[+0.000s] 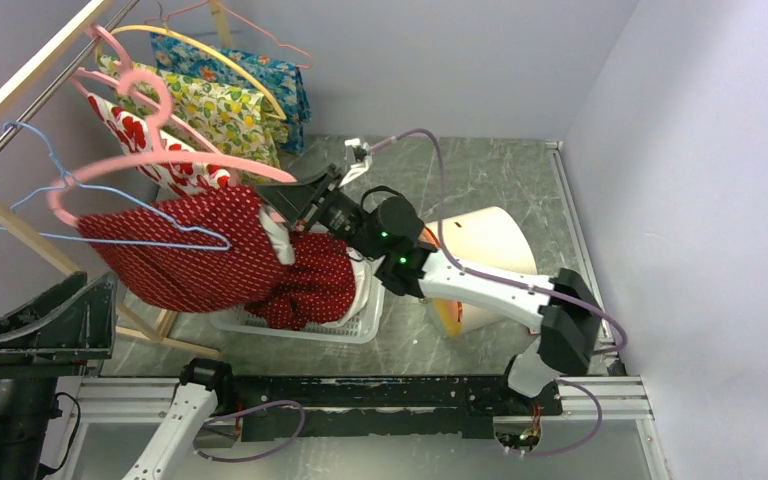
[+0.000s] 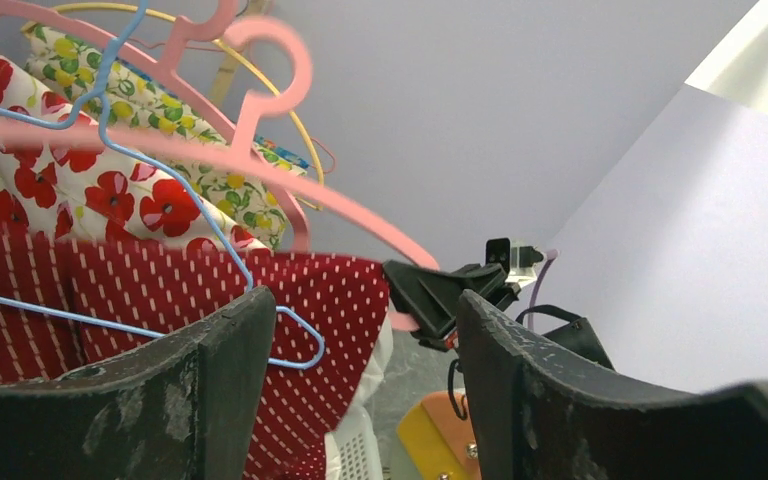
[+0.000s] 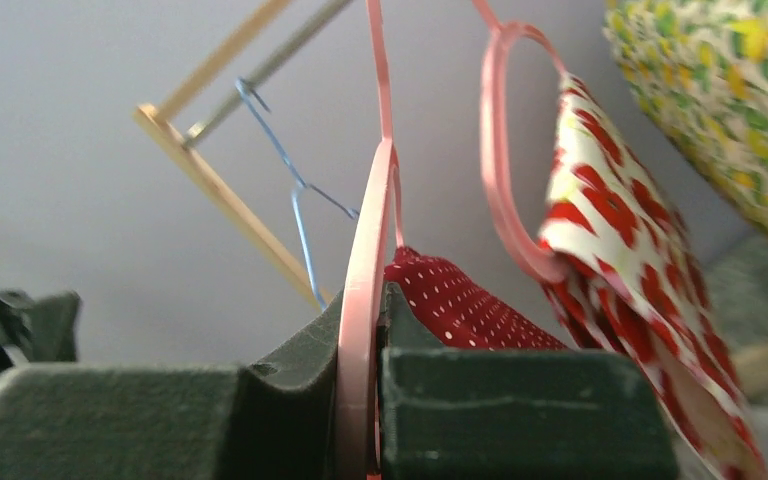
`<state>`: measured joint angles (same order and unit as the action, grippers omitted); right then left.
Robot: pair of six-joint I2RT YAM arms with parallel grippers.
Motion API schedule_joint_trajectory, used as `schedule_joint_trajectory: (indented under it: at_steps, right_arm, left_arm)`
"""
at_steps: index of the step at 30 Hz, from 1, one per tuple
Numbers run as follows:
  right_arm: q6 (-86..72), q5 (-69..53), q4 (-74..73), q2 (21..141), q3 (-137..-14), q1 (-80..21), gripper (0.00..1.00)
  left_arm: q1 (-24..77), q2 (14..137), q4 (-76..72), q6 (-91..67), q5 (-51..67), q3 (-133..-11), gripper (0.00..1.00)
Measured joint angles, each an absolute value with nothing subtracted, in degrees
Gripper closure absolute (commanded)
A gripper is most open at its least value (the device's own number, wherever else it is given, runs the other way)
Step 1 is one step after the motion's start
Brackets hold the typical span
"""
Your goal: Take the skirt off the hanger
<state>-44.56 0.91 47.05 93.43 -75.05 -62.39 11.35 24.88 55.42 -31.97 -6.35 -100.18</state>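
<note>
Foreground belongs to the left hand (image 1: 40,310), which is held high at the near left corner, jaws apart with nothing between them, facing up toward the clothes. Just beyond it, a white plastic basket (image 1: 360,322) sits on the grey marbled bench (image 1: 480,180), and the lower part of the red, white-dotted skirt (image 1: 200,250) lies bunched inside it. The rest of the skirt rises up and to the left, slung under the pink plastic hanger (image 1: 190,158). Its top edge seems to be still caught there, though how it is fastened cannot be made out. A thin blue wire hanger (image 2: 175,198) crosses in front of the cloth. At the hanger's right end the right hand (image 3: 365,330) is clenched on the pink bar, with the plastic pinched flat between its pads. Farther back on the wooden rack (image 1: 20,85) hang a poppy-print garment (image 1: 130,135), a lemon-print one (image 1: 210,105) and a blue floral one (image 1: 250,65). The skirt looks light, soft and floppy, so it will sag and fold wherever it is pinched rather than lift as one piece, and it may snag on the blue wire. The best hold is probably a gathered fold close under the pink bar on the left side, drawn down and off while the hanger is kept steady.
</note>
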Motion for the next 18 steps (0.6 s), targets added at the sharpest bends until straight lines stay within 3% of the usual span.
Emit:
schedule_joint_trajectory:
  at_steps: [7,18]
  right_arm:
    - [-33.2,1.0,34.7,79.6,-63.4,-61.6,1.00]
    - [-20.9,3.7,25.2,60.4,-54.2,-61.6,1.00]
  left_arm:
    - [11.4,26.4,54.2,-32.0,-2.9,-98.8,0.21]
    - [11.4,36.7,44.6,-35.2,12.7,-88.7,0.27]
